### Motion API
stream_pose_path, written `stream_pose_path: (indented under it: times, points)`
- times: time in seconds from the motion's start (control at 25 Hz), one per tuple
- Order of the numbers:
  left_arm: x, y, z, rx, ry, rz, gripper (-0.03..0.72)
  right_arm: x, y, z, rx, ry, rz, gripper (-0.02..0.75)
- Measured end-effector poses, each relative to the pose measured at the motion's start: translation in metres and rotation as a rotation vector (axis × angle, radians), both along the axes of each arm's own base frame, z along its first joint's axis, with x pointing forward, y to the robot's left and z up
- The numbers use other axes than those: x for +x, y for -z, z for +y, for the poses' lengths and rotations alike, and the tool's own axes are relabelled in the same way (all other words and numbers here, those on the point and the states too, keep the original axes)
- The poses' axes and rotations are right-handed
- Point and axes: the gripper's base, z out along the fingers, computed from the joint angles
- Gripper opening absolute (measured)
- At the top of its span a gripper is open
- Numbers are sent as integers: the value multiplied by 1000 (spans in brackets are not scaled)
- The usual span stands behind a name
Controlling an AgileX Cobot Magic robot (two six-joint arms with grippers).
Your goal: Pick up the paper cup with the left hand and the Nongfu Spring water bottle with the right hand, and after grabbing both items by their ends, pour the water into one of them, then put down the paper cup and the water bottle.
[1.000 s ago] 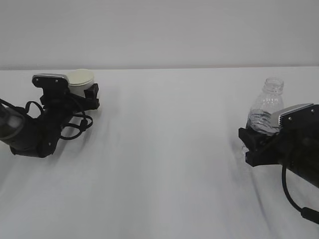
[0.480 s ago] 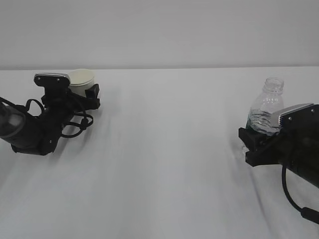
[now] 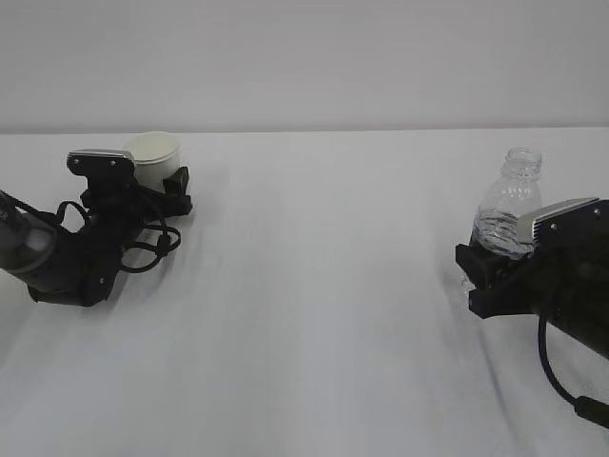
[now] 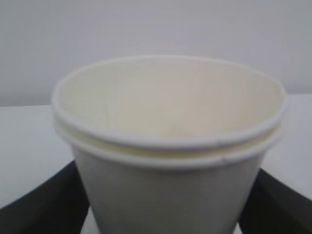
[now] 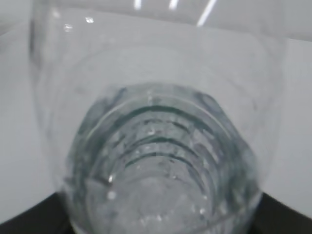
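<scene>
White counter [image 3: 314,286]: left hand [image 3: 166,179] spread around the paper cup [image 3: 154,152]; right hand [image 3: 481,271] clamped on the water bottle [image 3: 512,205]; no writing readable.

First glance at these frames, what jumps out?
Two black arms low on a bare white table, one at each side. At far left, the left gripper has a white paper cup standing between its fingers; the wrist view shows a doubled rim, possibly two nested cups. At right, the right gripper is at a clear, capless bottle, upright, with water in it.
</scene>
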Motion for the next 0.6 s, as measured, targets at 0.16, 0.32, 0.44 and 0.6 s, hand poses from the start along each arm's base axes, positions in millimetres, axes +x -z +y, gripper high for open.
stream_pose_path:
  times: [0.16, 0.32, 0.44, 0.6]
  points:
    - [4, -4, -2, -1, 9, -21, 623, 0, 0, 0, 0, 0, 0, 418]
    - [4, -5, -2, 1, 14, -26, 618, 0, 0, 0, 0, 0, 0, 418]
    - [4, -5, -2, 1, 14, -26, 613, 0, 0, 0, 0, 0, 0, 418]
    - [4, -5, -2, 1, 14, -26, 594, 0, 0, 0, 0, 2, 0, 418]
